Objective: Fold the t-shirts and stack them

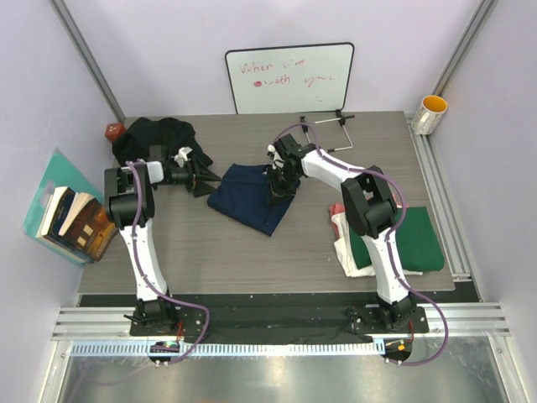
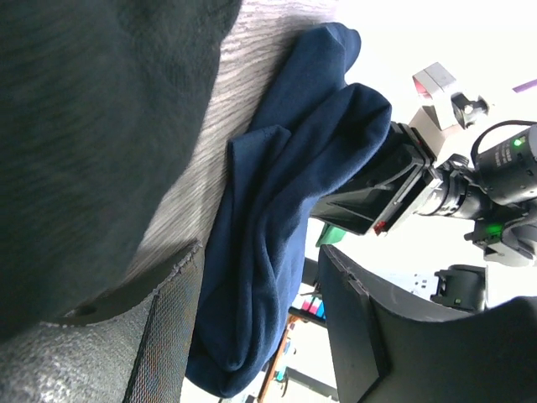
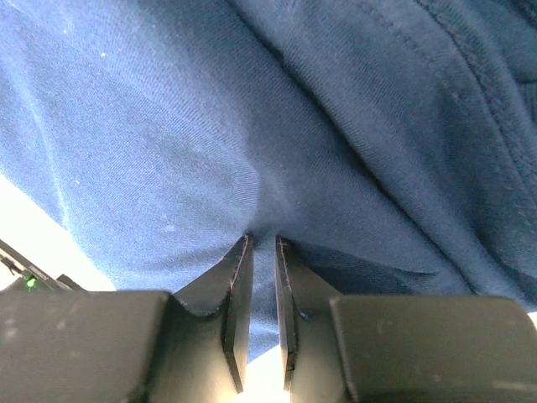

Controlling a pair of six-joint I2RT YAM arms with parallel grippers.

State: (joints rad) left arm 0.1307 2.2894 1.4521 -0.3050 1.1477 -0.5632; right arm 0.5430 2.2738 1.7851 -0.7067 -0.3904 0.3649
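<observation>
A navy blue t-shirt point(image 1: 246, 198) lies bunched in the middle of the table. My right gripper point(image 1: 277, 181) is at its right edge, and in the right wrist view it point(image 3: 261, 243) is shut on a pinched fold of the navy cloth point(image 3: 210, 143). My left gripper point(image 1: 198, 178) stands open at the shirt's left edge, and in the left wrist view its fingers point(image 2: 168, 327) frame the navy shirt point(image 2: 268, 218) without closing on it. A black t-shirt point(image 1: 155, 138) is heaped at the back left. At the right a folded dark green t-shirt point(image 1: 404, 239) lies on a cream-white one point(image 1: 349, 250), with pink-red cloth point(image 1: 336, 208) showing beside them.
A whiteboard point(image 1: 289, 77) leans on the back wall, with a wire stand point(image 1: 331, 126) in front of it. A yellow-lined cup point(image 1: 430, 113) stands at the back right corner. Books point(image 1: 71, 220) sit off the table's left edge, and a red object point(image 1: 113, 131) lies by the black shirt.
</observation>
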